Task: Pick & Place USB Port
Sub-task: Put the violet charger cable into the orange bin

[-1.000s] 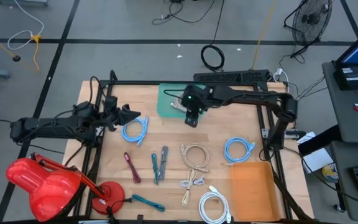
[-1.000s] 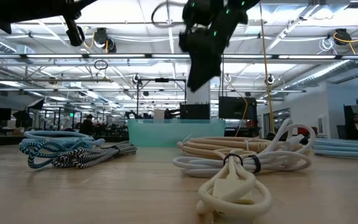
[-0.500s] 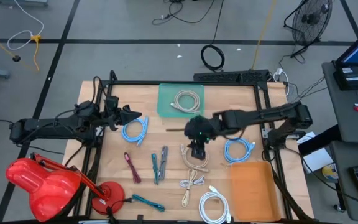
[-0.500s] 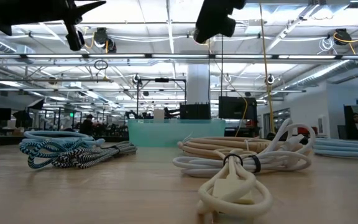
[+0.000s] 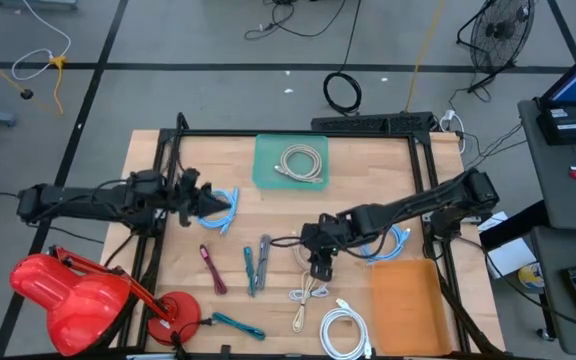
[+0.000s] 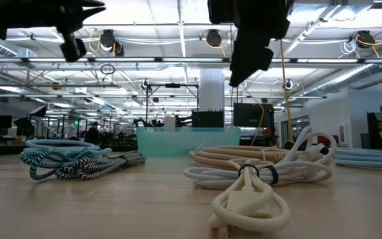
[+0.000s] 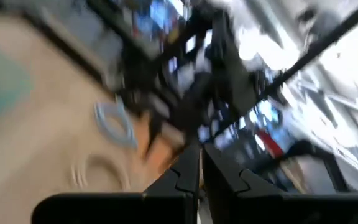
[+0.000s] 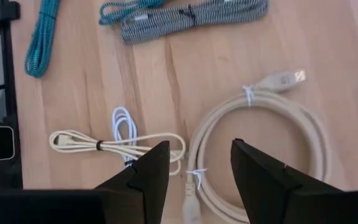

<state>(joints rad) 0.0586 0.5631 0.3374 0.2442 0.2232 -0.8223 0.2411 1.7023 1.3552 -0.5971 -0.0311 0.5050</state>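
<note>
My right gripper hangs above the middle of the table, fingers spread with nothing between them, over the beige coiled cable. Left gripper is moving at the left side, fingers pressed together, empty, tips over the light-blue coil. I judge the step in hand to be the approach to the next cable: the beige coil lies flat on the wood right below me, tied with small white ties, its plug end pointing away from the loop. To do this well I'd come straight down with one finger inside the loop and one outside, straddle the bundled strands close to a tie so they lift as one, and keep clear of the thin cream cable and the small white one just beside it. Risk: a pinch on a single strand lets the coil unwind. Containers: the teal tray at the far edge holds one beige coil; the orange tray at the near right shows nothing in it.
</note>
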